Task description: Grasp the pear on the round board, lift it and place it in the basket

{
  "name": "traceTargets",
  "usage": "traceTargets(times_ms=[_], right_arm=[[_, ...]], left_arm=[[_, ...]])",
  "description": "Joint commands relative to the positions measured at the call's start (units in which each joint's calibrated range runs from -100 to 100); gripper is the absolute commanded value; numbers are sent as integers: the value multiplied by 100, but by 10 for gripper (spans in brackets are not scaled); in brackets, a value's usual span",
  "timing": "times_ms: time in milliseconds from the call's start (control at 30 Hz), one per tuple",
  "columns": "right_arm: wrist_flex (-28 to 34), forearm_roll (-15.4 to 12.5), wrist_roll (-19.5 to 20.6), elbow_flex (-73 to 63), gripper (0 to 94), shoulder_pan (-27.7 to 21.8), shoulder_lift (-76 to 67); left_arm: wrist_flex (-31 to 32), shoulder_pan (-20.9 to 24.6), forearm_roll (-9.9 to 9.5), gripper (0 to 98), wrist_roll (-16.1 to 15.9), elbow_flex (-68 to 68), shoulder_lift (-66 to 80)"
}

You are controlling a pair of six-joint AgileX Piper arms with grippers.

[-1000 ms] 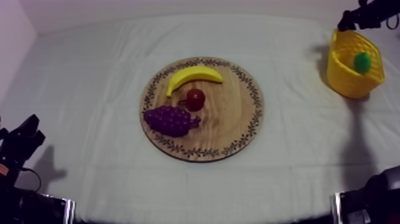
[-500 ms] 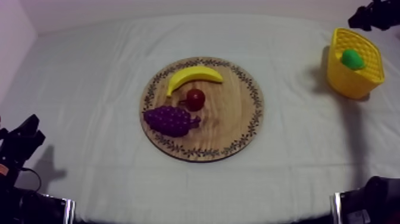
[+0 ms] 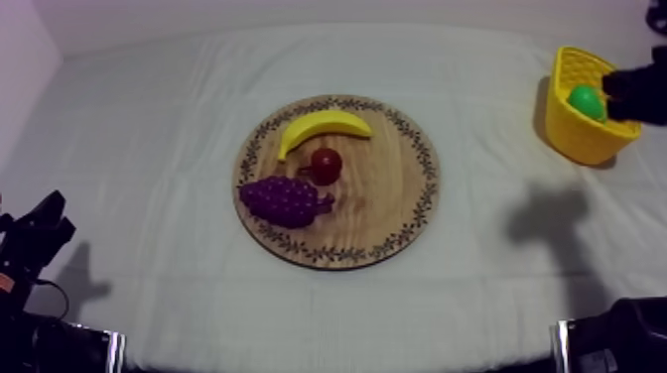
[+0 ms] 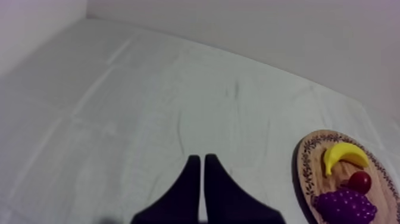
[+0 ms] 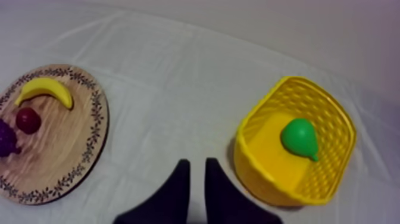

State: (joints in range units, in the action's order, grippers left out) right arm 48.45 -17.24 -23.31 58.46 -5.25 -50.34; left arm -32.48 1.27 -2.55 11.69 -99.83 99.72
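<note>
At far left we place the left gripper (image 4: 199, 159), low at its own side of the table (image 3: 149, 119) and well apart from the fruit. Its two black fingers (image 4: 184, 193) lie close together w/ just a slim strip of cloth showing between them, i.e. slightly open and holding nothing.

At centre we mark the wooden board (image 3: 387, 203), round w/ a patterned rim, flat on the grey-white cloth (image 3: 476, 298). On it, L to R:
- the bunch of grapes (image 3: 285, 200) at the near-left part
- the banana (image 3: 320, 127) curved along the far side
- the small red fruit (image 3: 326, 164) between those two, just beside the grapes; we cannot tell whether they touch

Farther right, near the table's far right corner and well apart from the board, we note the yellow basket (image 3: 581, 139). The pear (image 3: 586, 101) — green — lies inside it, on the floor.

At far right, the top view shows the black right arm (image 3: 640, 91) crossing the basket's right rim, just beside the pear. From the right wrist view we read the right gripper (image 5: 197, 164) as slightly open: a slim strip of cloth shows between its fingers (image 5: 172, 196), and they hold nothing. The pear sits off to one side of the tips — past the basket's near wall, clear of both fingers and not between them.
</note>
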Motion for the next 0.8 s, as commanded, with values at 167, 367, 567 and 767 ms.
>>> traceTargets(times_ms=[167, 367, 567, 767], right_arm=[[-559, 84, 55, 2418, 10, 39, -2149], [-452, 346, 330, 3333, 5, 67, -3128], [-380, 884, 1081, 3710, 4, 134, -3848], [-568, 1231, 1422, 3901, 4, 219, -4312]], left_arm=[[-1, 0, -1, 1, 1, 5, 2], [-1, 0, -1, 1, 1, 5, 2], [-1, 0, -1, 1, 1, 5, 2], [-1, 0, -1, 1, 1, 5, 2]])
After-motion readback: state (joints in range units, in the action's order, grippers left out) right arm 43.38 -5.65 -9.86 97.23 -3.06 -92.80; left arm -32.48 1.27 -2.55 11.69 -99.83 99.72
